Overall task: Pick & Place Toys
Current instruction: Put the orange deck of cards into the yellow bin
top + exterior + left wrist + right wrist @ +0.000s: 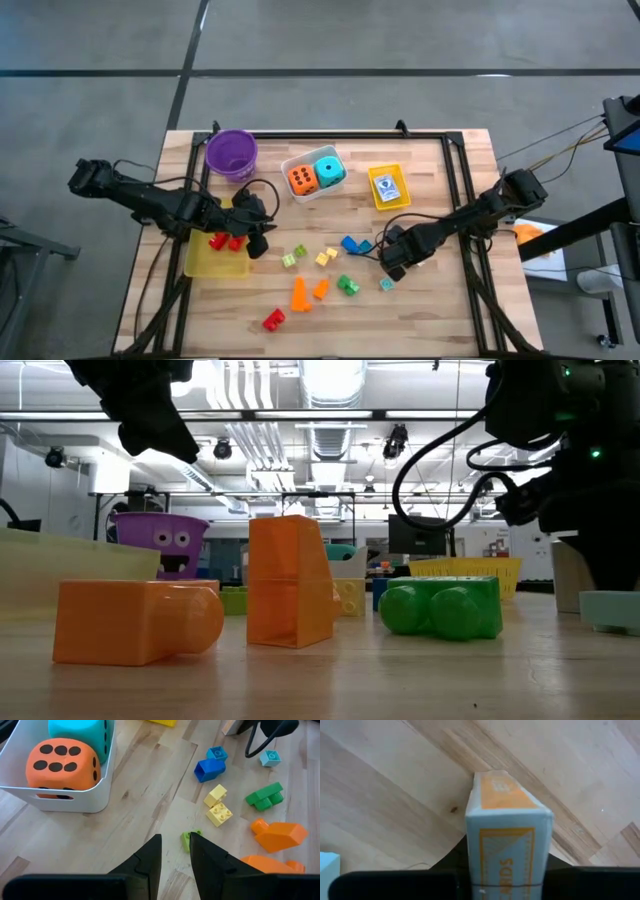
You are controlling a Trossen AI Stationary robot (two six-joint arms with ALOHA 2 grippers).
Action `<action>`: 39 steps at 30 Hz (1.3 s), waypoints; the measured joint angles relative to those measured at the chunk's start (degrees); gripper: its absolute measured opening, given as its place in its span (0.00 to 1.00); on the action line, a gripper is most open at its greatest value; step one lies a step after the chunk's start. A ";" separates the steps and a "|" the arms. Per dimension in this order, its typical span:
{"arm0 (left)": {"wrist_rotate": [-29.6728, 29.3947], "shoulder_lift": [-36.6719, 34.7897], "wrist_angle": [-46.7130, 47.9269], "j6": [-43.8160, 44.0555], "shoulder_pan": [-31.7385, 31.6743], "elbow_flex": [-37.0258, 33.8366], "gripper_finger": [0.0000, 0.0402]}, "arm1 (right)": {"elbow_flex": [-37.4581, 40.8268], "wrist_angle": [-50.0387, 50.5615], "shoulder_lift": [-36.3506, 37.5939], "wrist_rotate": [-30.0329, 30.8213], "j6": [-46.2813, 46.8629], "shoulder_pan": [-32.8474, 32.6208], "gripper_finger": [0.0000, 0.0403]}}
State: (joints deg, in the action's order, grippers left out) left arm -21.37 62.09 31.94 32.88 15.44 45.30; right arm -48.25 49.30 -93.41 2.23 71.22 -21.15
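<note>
high view looks straight down on the whole bench (420,300); low view sits at benchtop level; both share the orange block (299,293); wrist views hover close.

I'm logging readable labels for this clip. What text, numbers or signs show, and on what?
"ARDS": partial orange lettering on the card box between the right gripper's fingers; the start is hidden.
Six black pips: top of the orange die.
Blue card in the yellow tray: print too small to read.
</note>
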 joint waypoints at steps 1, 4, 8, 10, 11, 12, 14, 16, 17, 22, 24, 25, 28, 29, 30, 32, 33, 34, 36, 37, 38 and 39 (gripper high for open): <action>0.00 0.00 0.00 0.00 0.00 0.00 0.25 | -0.02 -0.02 0.00 0.24 -0.12 0.00 0.14; -0.27 0.01 -0.02 0.02 -0.04 0.00 0.25 | -0.02 -0.16 0.12 0.81 -1.06 0.02 0.14; -3.39 0.00 -0.17 0.16 -0.04 0.00 0.25 | -0.02 -0.29 0.68 2.34 -1.80 0.02 0.14; -5.00 0.01 -0.57 0.24 -0.04 0.00 0.25 | -0.02 -0.77 1.08 2.87 -2.24 0.04 0.14; -5.66 0.01 -0.92 0.44 -0.04 0.00 0.25 | -0.02 -0.83 1.42 3.38 -2.41 0.04 0.14; -6.08 -0.01 -1.07 0.61 -0.04 0.00 0.25 | -0.02 -0.83 1.78 4.21 -2.44 0.02 0.14; -6.37 0.01 -1.69 0.59 -0.04 0.00 0.25 | -0.14 -0.83 2.39 5.86 -2.62 0.02 0.14; -6.46 -0.01 -2.54 0.61 -0.04 0.00 0.25 | -0.45 -0.86 2.76 7.85 -2.89 0.02 0.14; -6.54 -0.01 -2.72 0.58 -0.04 0.00 0.25 | -0.75 -0.79 2.89 8.66 -3.00 0.02 0.14; -6.54 -0.01 -2.75 0.57 -0.04 0.00 0.25 | -2.79 -0.78 3.32 12.24 -5.58 0.01 0.14; -6.54 -0.01 -2.59 0.55 -0.04 0.00 0.25 | -3.98 -0.82 3.32 13.66 -7.37 0.02 0.14; -6.54 -0.01 -2.54 0.55 -0.04 0.00 0.25 | -4.53 -0.82 3.32 14.36 -8.19 0.02 0.14; -6.54 -0.01 -2.45 0.52 -0.04 0.00 0.25 | -6.38 -0.27 3.32 18.23 -10.09 0.04 0.14; -6.54 -0.01 -2.41 0.50 -0.04 0.00 0.25 | -7.08 0.12 3.32 20.21 -10.62 0.04 0.14; -6.54 -0.01 -2.38 0.49 -0.02 0.00 0.25 | -7.80 0.52 3.35 21.87 -11.46 0.05 0.14; -6.54 -0.01 -2.37 0.42 0.00 0.00 0.25 | -9.23 2.32 3.37 24.91 -12.81 0.38 0.14; -6.54 -0.01 -2.38 0.42 0.00 0.00 0.25 | -9.91 3.77 3.39 26.51 -13.18 0.57 0.14; -6.54 -0.01 -2.37 0.42 0.00 0.00 0.25 | -10.65 5.53 3.53 28.15 -13.38 0.92 0.14; -6.54 -0.01 -2.38 0.42 0.00 0.00 0.25 | -12.27 9.33 3.88 31.93 -13.47 2.00 0.14; -6.54 -0.01 -2.38 0.42 0.00 0.00 0.25 | -13.03 11.20 4.14 33.56 -13.68 2.85 0.14; -6.51 -0.01 -2.36 0.42 0.00 0.00 0.25 | -13.74 12.88 4.28 34.78 -14.50 3.88 0.14; -6.53 -0.01 -2.36 0.42 0.00 0.00 0.25 | -14.41 13.61 4.54 35.47 -15.63 5.09 0.14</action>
State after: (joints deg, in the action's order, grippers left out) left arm -27.89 62.08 29.58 33.30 15.44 45.30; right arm -62.66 62.90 -88.87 37.70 55.59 -16.05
